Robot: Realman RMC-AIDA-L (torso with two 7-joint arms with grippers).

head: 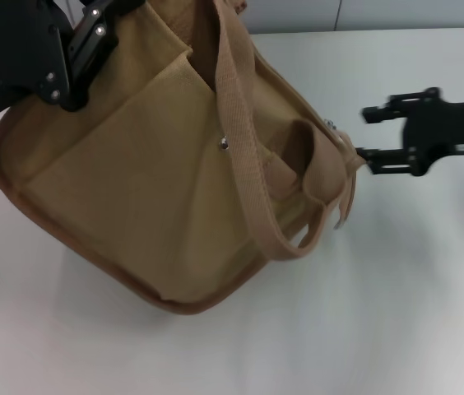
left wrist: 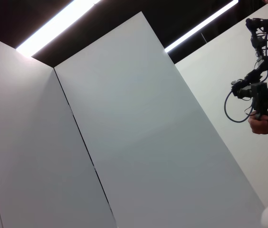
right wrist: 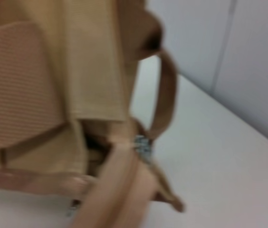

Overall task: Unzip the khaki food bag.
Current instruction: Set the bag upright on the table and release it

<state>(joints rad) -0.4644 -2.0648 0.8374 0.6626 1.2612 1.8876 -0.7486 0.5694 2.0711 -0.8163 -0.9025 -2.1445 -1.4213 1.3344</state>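
The khaki food bag (head: 141, 189) fills the left and middle of the head view, tipped so its front pocket with the metal snap (head: 224, 143) faces up, and a webbing handle (head: 244, 140) is draped across it. My left gripper (head: 80, 62) is clamped on the bag's far left top corner. To the right, my right gripper (head: 366, 133) is open, with its lower finger (head: 370, 154) just beside the bag's end tab (head: 350, 169). The right wrist view looks closely at that end of the bag (right wrist: 91, 71), where a silver zipper piece (right wrist: 142, 145) shows.
The bag is held up over a white table (head: 396, 313), with bare surface in front and to the right. Grey wall panels (head: 380, 12) run behind the table. The left wrist view shows only white panels (left wrist: 138, 142), ceiling lights and a person's hand with a device (left wrist: 262, 111).
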